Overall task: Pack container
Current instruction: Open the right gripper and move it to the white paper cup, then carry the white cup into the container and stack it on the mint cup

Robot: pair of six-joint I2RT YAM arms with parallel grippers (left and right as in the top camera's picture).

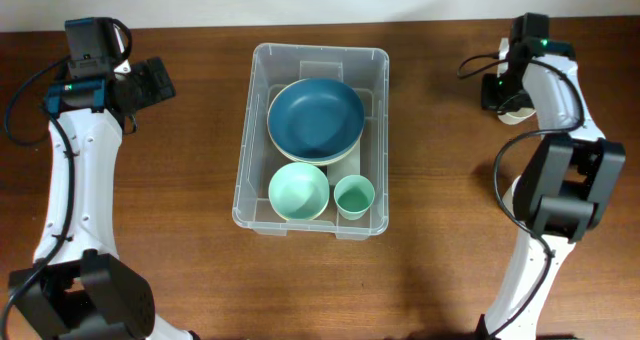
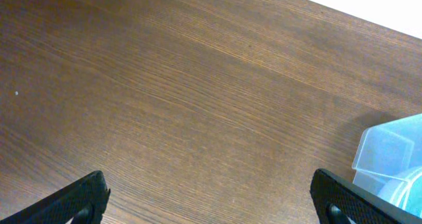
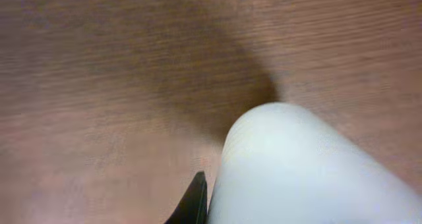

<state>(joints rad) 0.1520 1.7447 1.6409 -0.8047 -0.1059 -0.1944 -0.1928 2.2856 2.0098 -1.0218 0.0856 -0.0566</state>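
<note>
The container point(image 1: 376, 140), a large clear plastic bin, stands at the table's middle. It holds a dark blue bowl point(image 1: 315, 117) stacked on a cream dish point(image 1: 345, 157), a mint bowl point(image 1: 299, 191) and a mint cup point(image 1: 354, 196). Its corner shows at the right edge of the left wrist view point(image 2: 389, 148). My left gripper point(image 1: 160, 80) is open and empty over bare wood point(image 2: 211, 197), left of the container. My right gripper point(image 1: 503, 92) is at the far right, shut on a white cup point(image 1: 516, 110). In the right wrist view one black finger point(image 3: 198, 194) presses the cup's side point(image 3: 310, 171); the other finger is hidden.
The wooden table point(image 1: 190, 180) runs to a white back edge point(image 2: 395, 6). Both arm bases stand at the front corners, left point(image 1: 90, 290) and right point(image 1: 560, 195).
</note>
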